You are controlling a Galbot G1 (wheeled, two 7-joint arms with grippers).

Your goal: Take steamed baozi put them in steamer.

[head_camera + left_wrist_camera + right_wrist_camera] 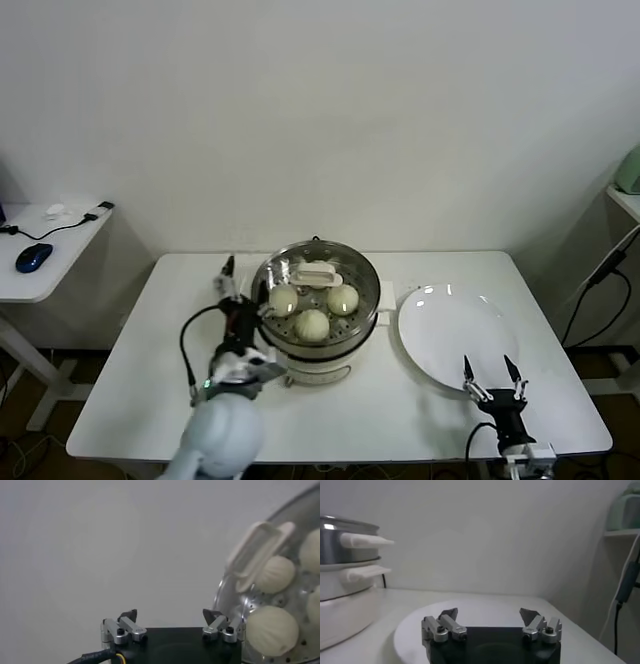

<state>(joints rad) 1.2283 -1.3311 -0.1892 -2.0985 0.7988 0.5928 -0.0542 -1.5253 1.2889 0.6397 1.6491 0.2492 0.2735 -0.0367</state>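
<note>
Left end effector (232, 290) is sitting just beside the steamer (318, 340), on the pot's left rim side, fingers spread wide and holding nothing. In the left wrist view, the end effector (170, 617) is showing both fingertips apart, with the steel rim and a cream handle (257, 547) just past its right finger.

Steamed baozi (312, 324): three are showing in the head view, all lying on the perforated tray inside the pot, close to the left end effector and well apart from the right one. The left wrist view is catching parts of four buns (272, 630) on the tray.

Right end effector (491, 379) is hovering at the near edge of the white plate (445, 325), fingers released, nothing between them. From the right wrist view, the end effector (490, 616) is pointing across the plate (470, 611), with the steamer (345, 570) off to one side, well apart.

Everything is standing on the white worktop (400, 420).
</note>
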